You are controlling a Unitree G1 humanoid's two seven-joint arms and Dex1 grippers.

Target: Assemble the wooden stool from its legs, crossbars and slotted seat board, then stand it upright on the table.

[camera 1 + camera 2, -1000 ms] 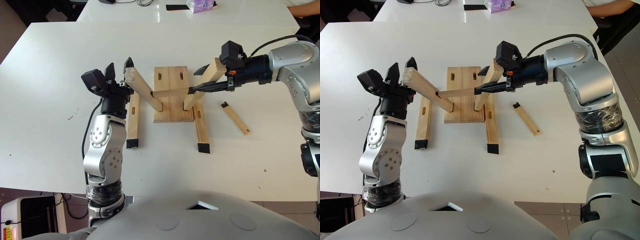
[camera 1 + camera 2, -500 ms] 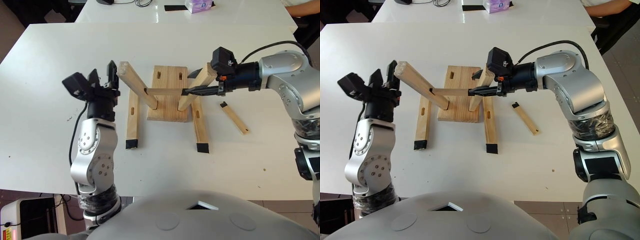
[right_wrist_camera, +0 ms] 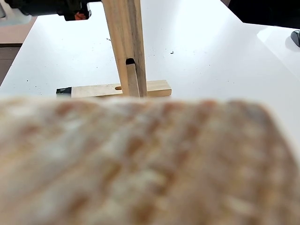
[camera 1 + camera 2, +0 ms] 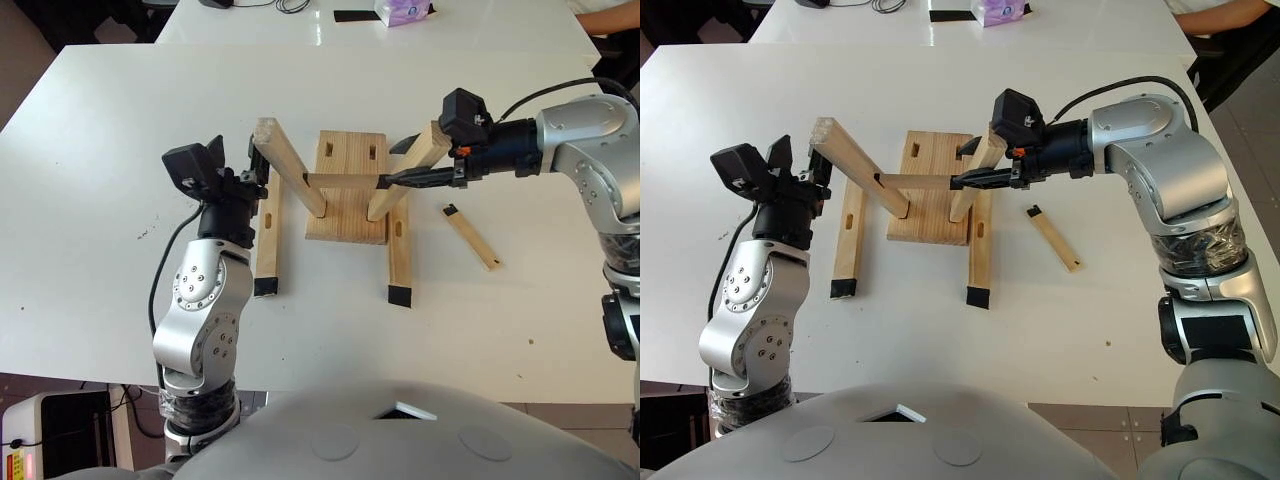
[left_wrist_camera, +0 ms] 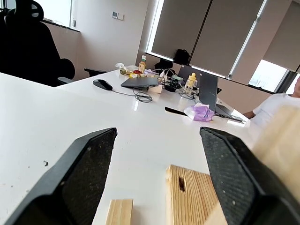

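Observation:
The slotted seat board [image 4: 350, 150] lies flat mid-table. Two legs stand slanted in it, the left leg [image 4: 285, 165] and the right leg [image 4: 425, 150], joined by a crossbar [image 4: 340, 181]. My right gripper [image 4: 385, 181] is shut on the right leg, which looms blurred and close in the right wrist view [image 3: 140, 164]. My left gripper [image 4: 235, 160] is open just left of the left leg's top; that leg [image 5: 281, 136] sits beside one finger [image 5: 234, 178]. Two more legs lie flat: one [image 4: 267, 235] left of the board, one [image 4: 400, 250] at its right.
A loose crossbar [image 4: 470, 237] lies on the table right of the board. A second table behind carries a tissue pack [image 4: 405, 10] and cables. Bare white tabletop stretches to the left and in front of the parts.
My left gripper swung out to the left, away from the left leg, then came back close beside its top. My right gripper has kept its hold on the right leg.

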